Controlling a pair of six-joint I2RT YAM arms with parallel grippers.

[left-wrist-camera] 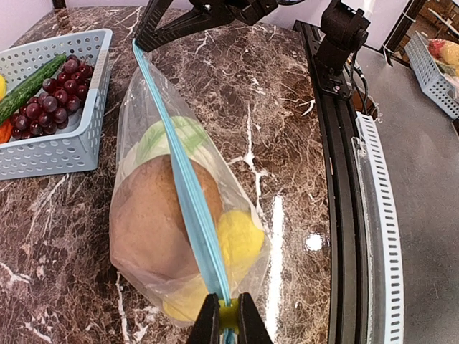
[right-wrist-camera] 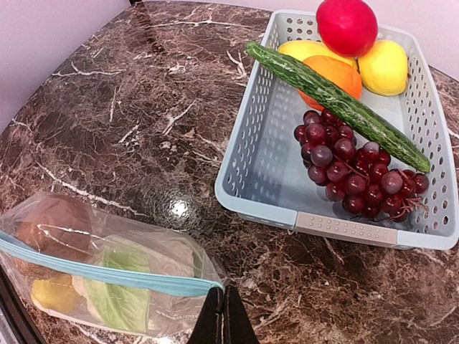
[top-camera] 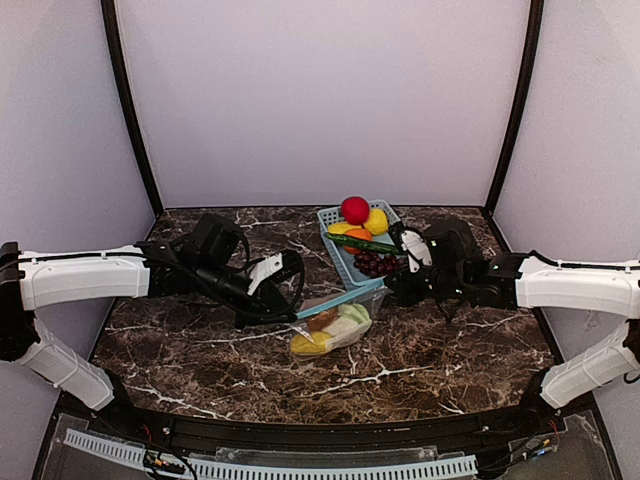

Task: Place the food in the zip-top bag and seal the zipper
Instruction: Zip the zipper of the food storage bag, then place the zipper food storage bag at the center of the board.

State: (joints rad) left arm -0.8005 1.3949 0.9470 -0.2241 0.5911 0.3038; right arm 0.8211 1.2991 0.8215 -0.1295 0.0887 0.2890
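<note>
The clear zip-top bag (top-camera: 338, 325) hangs just above the marble table, stretched between both grippers. Inside it I see a yellow banana (left-wrist-camera: 240, 240), a brown round piece (left-wrist-camera: 154, 215) and a white lump with a light-green leaf (right-wrist-camera: 118, 294). The light-blue zipper (left-wrist-camera: 188, 193) runs along the bag's top edge. My left gripper (left-wrist-camera: 229, 319) is shut on the zipper's small yellow-green slider at the near end. At the opposite end, my right gripper (right-wrist-camera: 224, 304) is shut on the bag's corner, where the blue strip ends. From above, the left gripper (top-camera: 290, 312) and the right gripper (top-camera: 388, 290) flank the bag.
A light-blue lattice basket (right-wrist-camera: 337, 228) stands behind the bag, holding purple grapes (right-wrist-camera: 351, 172), a cucumber (right-wrist-camera: 337, 104), a red ball-like fruit (right-wrist-camera: 347, 25) and yellow and orange fruit. A black rail (left-wrist-camera: 344, 179) runs along the table's near edge.
</note>
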